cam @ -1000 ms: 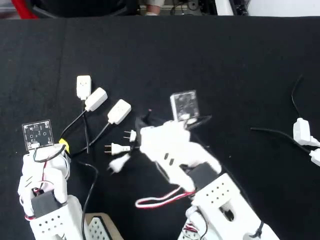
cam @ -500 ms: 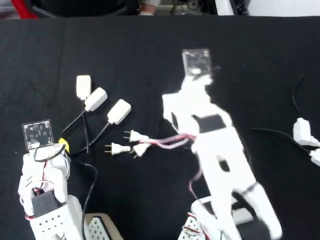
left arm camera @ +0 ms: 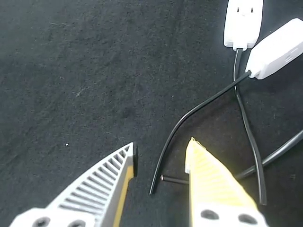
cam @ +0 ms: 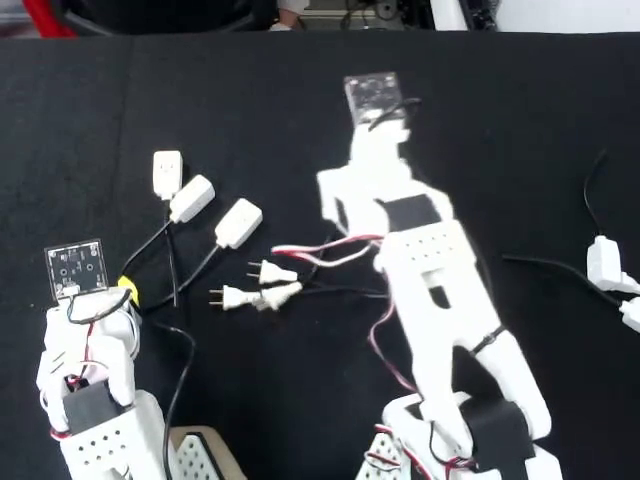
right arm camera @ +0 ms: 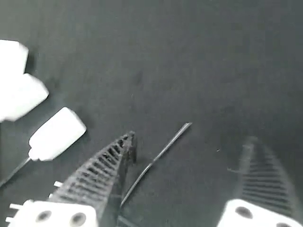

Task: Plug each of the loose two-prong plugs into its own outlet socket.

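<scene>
left gripper [left arm camera: 162, 149]: jaws stood apart, empty, above black cords [left arm camera: 203, 106].
sockets [cam: 192, 198]: three lay fanned, left of centre.
plugs [cam: 232, 297]: lay near the sockets, long axes left-right, two with prongs pointing left.
right gripper [right arm camera: 189, 141]: jaws stood apart, empty.

Two outlet sockets [right arm camera: 19, 97] are blurred and cut off by the right wrist view's edge.

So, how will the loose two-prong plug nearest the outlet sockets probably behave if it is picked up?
The two-prong plug looks small, so it is probably light and easy to lift. Its thin black cord seems floppy and may drag or tug back. Two other plugs lie close beside it, so a push would likely disturb them.
</scene>
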Controlling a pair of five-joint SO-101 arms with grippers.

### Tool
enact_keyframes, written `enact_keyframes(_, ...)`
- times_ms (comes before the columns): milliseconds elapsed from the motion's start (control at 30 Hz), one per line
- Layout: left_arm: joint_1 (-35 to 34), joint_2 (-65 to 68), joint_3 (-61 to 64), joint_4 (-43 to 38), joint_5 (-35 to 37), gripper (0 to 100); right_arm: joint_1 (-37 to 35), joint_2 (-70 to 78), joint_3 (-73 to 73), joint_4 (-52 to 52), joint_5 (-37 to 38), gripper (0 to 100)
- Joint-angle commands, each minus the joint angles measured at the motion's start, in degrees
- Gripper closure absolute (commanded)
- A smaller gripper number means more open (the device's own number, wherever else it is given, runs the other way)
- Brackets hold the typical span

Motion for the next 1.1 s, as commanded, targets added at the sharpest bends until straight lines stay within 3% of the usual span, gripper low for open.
enact_keyframes(0,0.22,-0.26,-0.57,-1.14,-0.35,82,1.23,-0.22,-3.74,2.73,-2.2,62.8)
enact_keyframes(167,0.22,-0.26,-0.57,-1.14,-0.35,82,-5.1,-0.22,-3.74,17.32,-12.4,70.9)
enact_keyframes(300,0.22,-0.26,-0.57,-1.14,-0.35,82,-10.46,0.22,-1.63,21.63,-22.15,76.5)
enact_keyframes(700,0.31,-0.26,0.13,-1.49,-0.35,82,-27.43,0.31,16.66,0.26,-42.55,79.3)
enact_keyframes(1067,0.31,-0.26,0.22,-1.49,-0.35,82,-23.3,6.73,15.96,-4.31,-49.05,79.6)
